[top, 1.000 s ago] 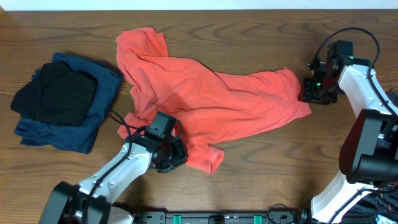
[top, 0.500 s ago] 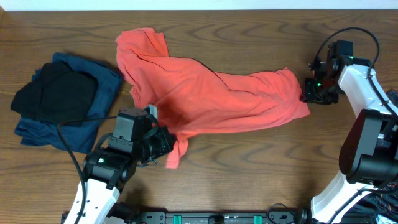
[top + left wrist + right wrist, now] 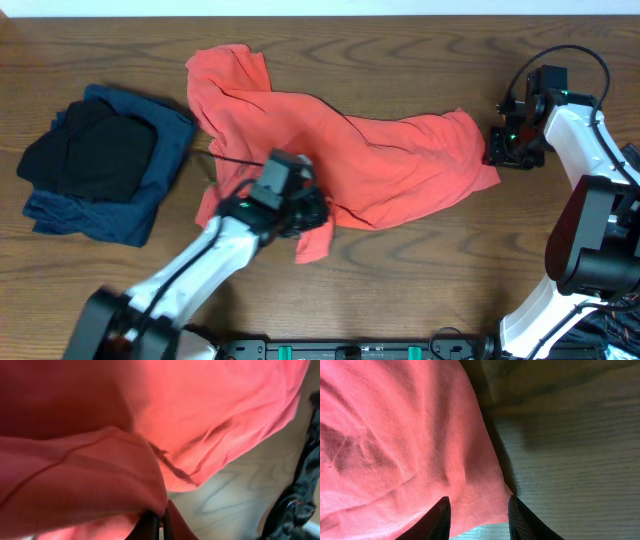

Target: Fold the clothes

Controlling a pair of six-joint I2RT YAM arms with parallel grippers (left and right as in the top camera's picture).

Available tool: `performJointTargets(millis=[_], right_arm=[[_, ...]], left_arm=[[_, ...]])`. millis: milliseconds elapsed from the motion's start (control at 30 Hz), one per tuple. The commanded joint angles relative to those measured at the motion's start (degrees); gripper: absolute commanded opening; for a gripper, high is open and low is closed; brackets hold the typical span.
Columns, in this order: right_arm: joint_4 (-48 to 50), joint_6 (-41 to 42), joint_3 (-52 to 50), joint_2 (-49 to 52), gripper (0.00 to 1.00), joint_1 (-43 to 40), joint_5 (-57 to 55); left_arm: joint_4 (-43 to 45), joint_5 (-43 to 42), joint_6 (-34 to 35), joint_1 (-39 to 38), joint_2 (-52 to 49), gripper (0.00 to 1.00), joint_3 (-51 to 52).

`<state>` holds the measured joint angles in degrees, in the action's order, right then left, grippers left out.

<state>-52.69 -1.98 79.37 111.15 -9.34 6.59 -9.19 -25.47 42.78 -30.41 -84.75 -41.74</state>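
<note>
Pinched shut on a fold of the coral T-shirt (image 3: 400,160), the left gripper (image 3: 160,522) could drag it, sprawled mid-tabletop, into a heap, since the right gripper (image 3: 479,516) holds its fingers (image 3: 440,517) apart astride the right hem, apparently clamping nothing.

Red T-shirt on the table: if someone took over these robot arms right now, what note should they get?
Left tool: shut, pinching a bunch of the coral-red T-shirt near its front left edge.
Right tool: open, fingers either side of the shirt's right corner.
The shirt lies crumpled mid-table; navy and black garments are piled at the left.
Done: no fold on the shirt.
Left: spread it flat, then fold.
</note>
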Motion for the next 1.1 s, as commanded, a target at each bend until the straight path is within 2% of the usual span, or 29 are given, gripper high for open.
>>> performJointTargets(millis=[0,67,100,167,200,333,467,567,633,800,967,1067], right_arm=[[-0.1,-0.2,-0.1,0.5,0.36,0.7,-0.2],[-0.1,-0.2,-0.1,0.5,0.36,0.7,-0.2],[-0.1,-0.2,-0.1,0.5,0.36,0.7,-0.2],[-0.1,-0.2,-0.1,0.5,0.36,0.7,-0.2],[-0.1,-0.2,-0.1,0.5,0.36,0.7,-0.2],[-0.1,-0.2,-0.1,0.5,0.36,0.7,-0.2],[0.0,-0.2,-0.1,0.5,0.36,0.7,-0.2],[0.1,-0.2,-0.1,0.5,0.36,0.7,-0.2],[0.0,-0.2,-0.1,0.5,0.36,0.7,-0.2],[-0.5,-0.2,-0.1,0.5,0.36,0.7,-0.2],[-0.6,-0.2,-0.1,0.5,0.36,0.7,-0.2],[-0.7,-0.2,-0.1,0.5,0.36,0.7,-0.2]], left_arm=[[5.6,-1.2,1.5,-2.7,-4.3,0.06,-0.5],[9.0,-1.2,1.5,-3.4,-5.3,0.08,-0.5],[9.8,-1.1,1.5,-3.4,-5.3,0.17,-0.5],[10.2,-1.1,1.4,-3.3,-4.9,0.45,-0.5],[9.5,-1.2,1.4,-2.9,-4.3,0.52,-0.5],[2.5,-1.5,-0.9,-1.5,-0.3,0.63,-0.5],[-9.2,2.1,-1.2,-0.4,6.1,0.64,-0.5],[-17.0,5.8,5.3,-0.5,8.3,0.64,-0.4],[-19.1,6.8,8.6,-0.5,8.0,0.64,-0.3],[-17.2,7.0,18.6,-0.5,5.8,0.64,2.1],[-12.9,7.5,24.9,-0.5,3.1,0.58,4.1],[-12.8,11.5,28.0,-0.5,1.8,0.55,4.2]])
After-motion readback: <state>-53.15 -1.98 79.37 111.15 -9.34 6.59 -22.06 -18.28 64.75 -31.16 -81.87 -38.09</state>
